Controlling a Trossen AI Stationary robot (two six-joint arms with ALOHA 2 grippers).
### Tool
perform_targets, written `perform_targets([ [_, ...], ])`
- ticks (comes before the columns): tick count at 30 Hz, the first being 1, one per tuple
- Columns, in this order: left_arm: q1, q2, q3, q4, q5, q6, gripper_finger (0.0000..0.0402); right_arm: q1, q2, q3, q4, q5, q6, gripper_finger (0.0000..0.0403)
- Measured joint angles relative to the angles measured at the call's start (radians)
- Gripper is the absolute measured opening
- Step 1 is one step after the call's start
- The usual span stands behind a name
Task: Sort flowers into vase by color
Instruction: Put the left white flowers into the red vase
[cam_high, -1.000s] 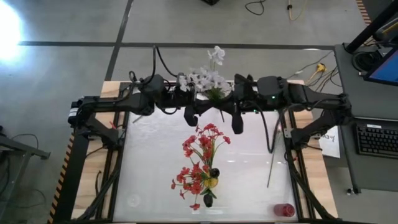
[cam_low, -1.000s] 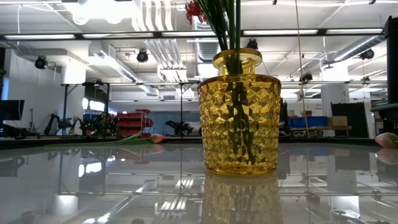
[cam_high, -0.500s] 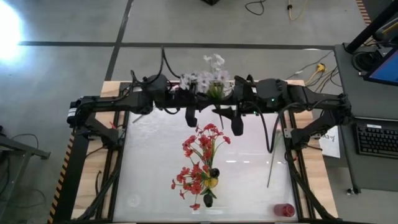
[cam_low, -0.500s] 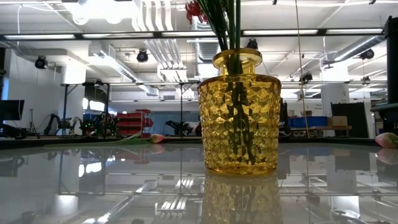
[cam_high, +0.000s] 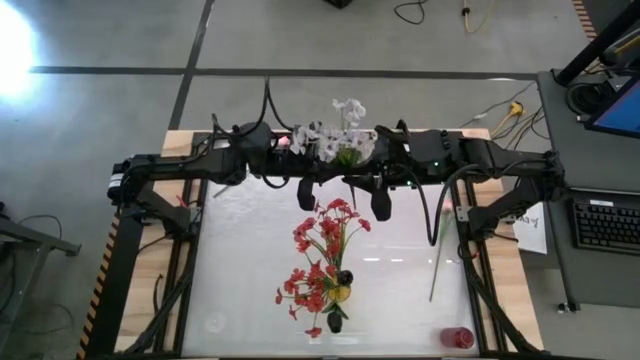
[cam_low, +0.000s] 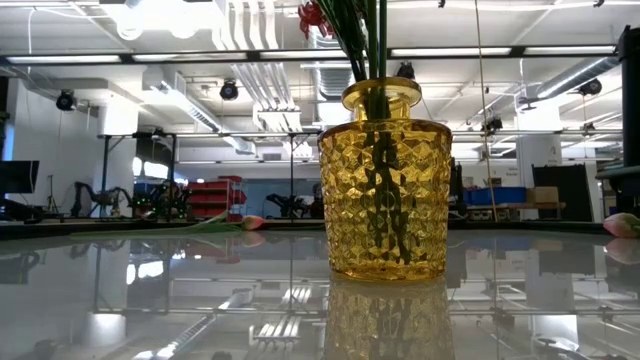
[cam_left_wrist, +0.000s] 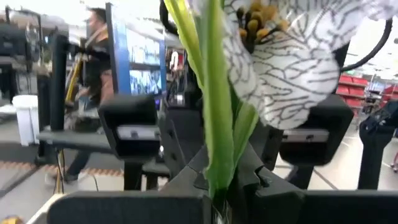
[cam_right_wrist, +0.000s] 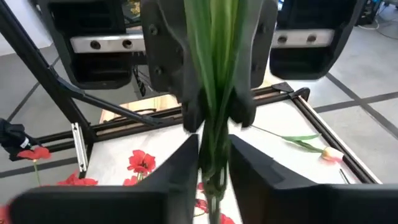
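**A:** What is seen from above?

**B:** The white flowers (cam_high: 335, 140) are held up over the far edge of the table (cam_high: 400, 300), between the two arms. The left gripper (cam_high: 316, 158) and the right gripper (cam_high: 362, 160) are brought together under them. Red flowers (cam_high: 322, 240) are stood in the vase (cam_high: 340, 293) near the table's middle. A pink-budded stem (cam_high: 440, 250) is laid flat towards the right side.

**A:** And at table height?

**B:** The yellow glass vase (cam_low: 385, 195) is shown up close, with green stems inside it. Two pink buds are seen lying on the table behind it, one (cam_low: 250, 222) on one side and one (cam_low: 622, 225) on the other. Neither gripper is shown.

**A:** The left wrist view?

**B:** The left gripper (cam_left_wrist: 217, 190) is closed tight on the green stem (cam_left_wrist: 214, 112) of a white veined blossom (cam_left_wrist: 292, 56). A person (cam_left_wrist: 99, 50) is seen in the room beyond.

**A:** The right wrist view?

**B:** The stems (cam_right_wrist: 214, 74) are run through the right gripper (cam_right_wrist: 214, 177). Whether they are pressed there or only flanked cannot be told. Farther up, the same stems are clamped by the left gripper (cam_right_wrist: 214, 109). Red flowers (cam_right_wrist: 142, 162) and the pink-budded stem (cam_right_wrist: 329, 154) are seen on the table below.
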Motion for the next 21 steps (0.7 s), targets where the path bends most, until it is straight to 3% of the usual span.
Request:
perform_targets([
  [4, 0.000, 0.000, 0.000, 0.007, 0.000, 0.009, 0.0011, 0.000, 0.005, 0.000, 0.020, 0.004, -0.026, 0.0020],
  [9, -0.001, -0.016, 0.000, -0.053, -0.001, 0.003, 0.0062, 0.000, -0.006, 0.000, 0.020, 0.035, -0.070, 0.0015],
  [15, -0.001, -0.101, 0.000, -0.249, -0.001, -0.026, 0.0133, 0.040, -0.085, 0.000, -0.023, 0.049, -0.166, 0.0014],
  [21, -0.028, -0.171, 0.000, -0.315, -0.002, -0.105, 0.0160, 0.118, -0.188, 0.000, -0.087, 0.046, -0.222, 0.0014],
])
